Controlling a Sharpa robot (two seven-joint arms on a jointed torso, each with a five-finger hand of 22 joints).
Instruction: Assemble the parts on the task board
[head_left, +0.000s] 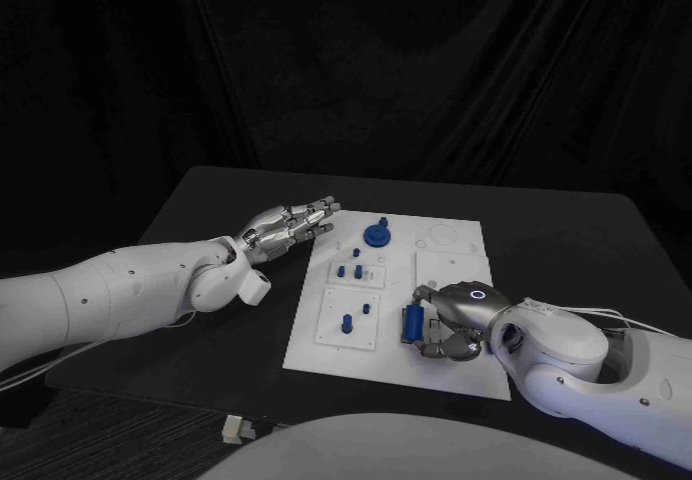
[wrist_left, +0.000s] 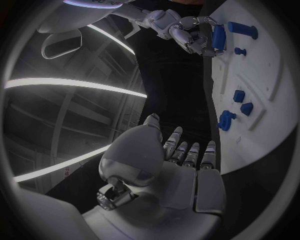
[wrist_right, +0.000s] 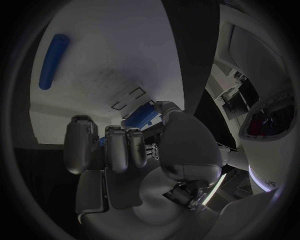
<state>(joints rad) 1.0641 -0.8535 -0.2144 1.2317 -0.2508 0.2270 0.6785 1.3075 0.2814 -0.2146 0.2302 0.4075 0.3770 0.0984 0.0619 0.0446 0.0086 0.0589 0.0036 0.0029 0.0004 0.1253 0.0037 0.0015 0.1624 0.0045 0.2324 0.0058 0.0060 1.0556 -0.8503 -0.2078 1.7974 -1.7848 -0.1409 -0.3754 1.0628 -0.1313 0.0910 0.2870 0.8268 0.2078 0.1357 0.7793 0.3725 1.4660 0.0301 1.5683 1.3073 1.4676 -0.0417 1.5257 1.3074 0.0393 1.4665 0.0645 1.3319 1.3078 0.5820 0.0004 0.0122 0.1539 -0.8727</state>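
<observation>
On the task board (head_left: 447, 345), which lies on the black table (head_left: 577, 240), the work looks only partly done: a round blue part with a peg (head_left: 378, 235) already stands near the far edge, just beyond the fingertips of the left hand (head_left: 289, 226), and some small blue parts (head_left: 351, 270) sit in the middle fields, but several outlines on the board are not filled, so I judge that much is left. The right hand (head_left: 440, 322) is curled around a blue cylinder part (head_left: 411, 322), with the fingers closed on it, and it holds this part low over the near side of the board; whether the part touches the board I cannot tell. Another blue rod (wrist_right: 52, 61) lies on the board, below the wrist of this hand. The left hand hovers beside the far left edge of the board, with fingers stretched and a little apart, and it holds nothing.
</observation>
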